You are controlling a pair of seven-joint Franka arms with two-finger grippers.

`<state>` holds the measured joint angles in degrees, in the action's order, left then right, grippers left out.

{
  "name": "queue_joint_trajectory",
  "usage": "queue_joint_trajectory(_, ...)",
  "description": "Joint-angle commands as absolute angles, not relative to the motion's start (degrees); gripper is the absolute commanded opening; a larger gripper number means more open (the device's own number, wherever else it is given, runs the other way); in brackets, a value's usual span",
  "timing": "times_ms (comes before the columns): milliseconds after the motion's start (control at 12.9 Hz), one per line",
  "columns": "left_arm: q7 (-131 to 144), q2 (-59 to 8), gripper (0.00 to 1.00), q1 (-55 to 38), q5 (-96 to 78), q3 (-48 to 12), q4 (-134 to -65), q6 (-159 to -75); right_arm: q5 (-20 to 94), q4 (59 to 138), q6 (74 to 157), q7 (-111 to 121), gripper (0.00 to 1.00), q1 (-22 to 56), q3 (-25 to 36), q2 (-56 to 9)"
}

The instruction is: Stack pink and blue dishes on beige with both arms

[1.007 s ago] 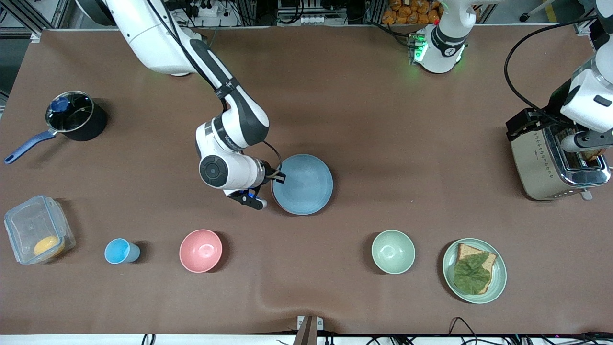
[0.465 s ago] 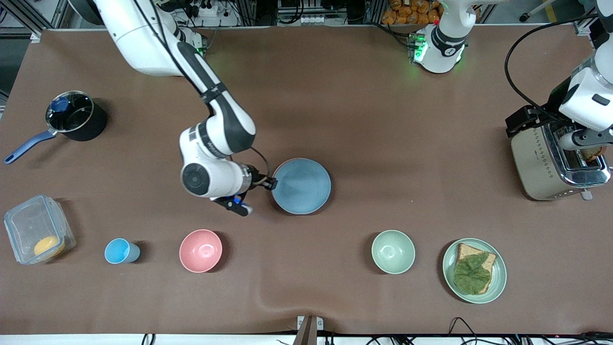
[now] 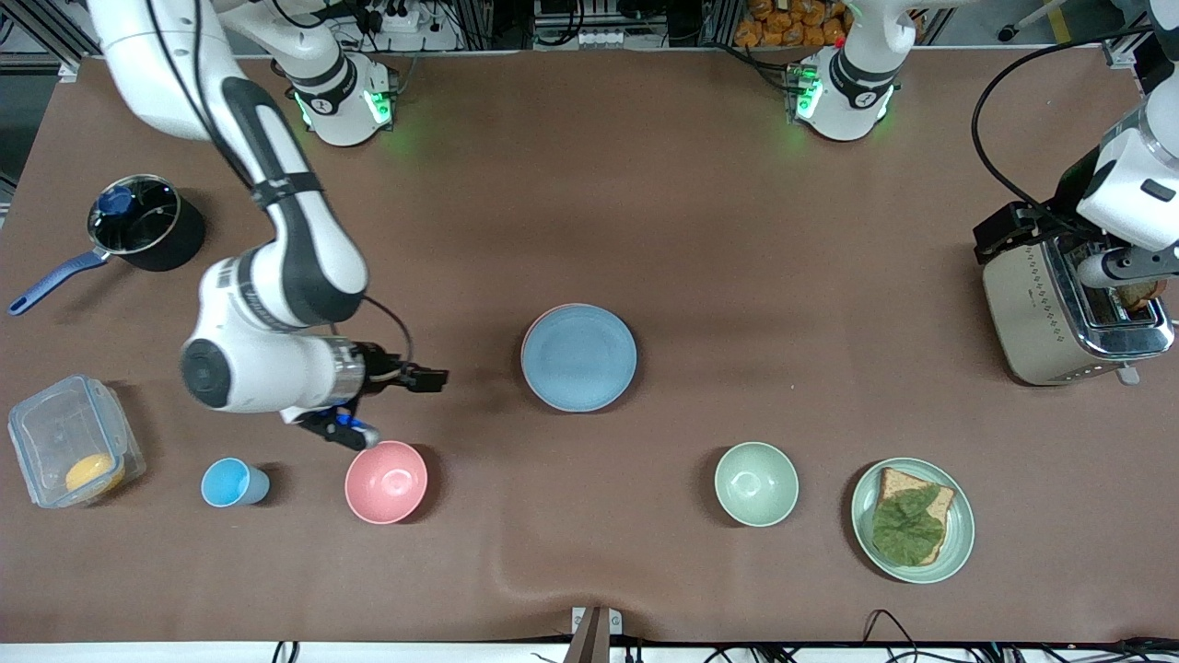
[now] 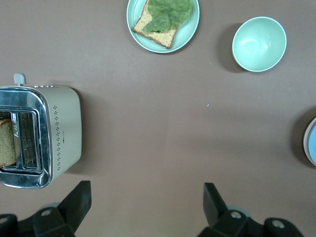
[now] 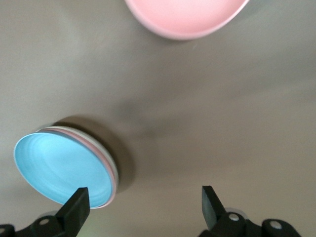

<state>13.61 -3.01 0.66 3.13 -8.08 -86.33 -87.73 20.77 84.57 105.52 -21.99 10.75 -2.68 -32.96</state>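
Note:
The light blue plate (image 3: 578, 357) lies on top of a stack at the table's middle. In the right wrist view the blue plate (image 5: 58, 168) covers a pink plate, of which only a thin rim (image 5: 108, 167) shows, and under that a pale beige rim (image 5: 116, 175). My right gripper (image 3: 435, 378) hangs open and holds nothing, over bare table between the stack and the pink bowl (image 3: 386, 482); its gap (image 5: 143, 213) frames only tablecloth. My left gripper (image 3: 1119, 273) waits open over the toaster (image 3: 1059, 313), its gap (image 4: 146, 203) holding nothing.
Nearer the front camera stand a blue cup (image 3: 230, 482), a green bowl (image 3: 756, 483) and a green plate with toast and a leaf (image 3: 912, 520). A clear box (image 3: 69, 451) and a black pot (image 3: 143, 221) sit at the right arm's end.
My right gripper has drawn back from the blue plate's rim toward the right arm's end of the table. The plate stays on the stack. The left arm has not moved.

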Motion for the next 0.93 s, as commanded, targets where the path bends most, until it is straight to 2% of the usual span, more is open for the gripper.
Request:
queue_joint_trajectory(0, 12.30, -2.20, 1.00, 0.70, 2.29, -7.91, -85.78, -86.66, 12.70, 85.43, 102.06, -15.75, 1.00, 7.74, -3.52, -28.49)
queue_joint_trajectory(232, 12.31, -2.11, 1.00, 0.62, 1.93, -8.09, -85.52, -84.39, 5.82, 86.22, 97.13, -8.73, 1.00, 5.11, -3.52, -23.05)
queue_joint_trajectory(542, 9.67, -2.29, 1.00, 0.62, 1.58, -7.82, -83.41, -83.41, 0.72, 88.68, 94.58, 4.19, 1.00, -2.97, -3.52, -14.26)
queue_joint_trajectory(852, 7.91, -2.29, 1.00, 0.79, 1.49, -7.65, -83.41, -83.41, 0.35, 88.77, 90.53, 5.19, 1.00, -5.45, -3.43, -6.61)
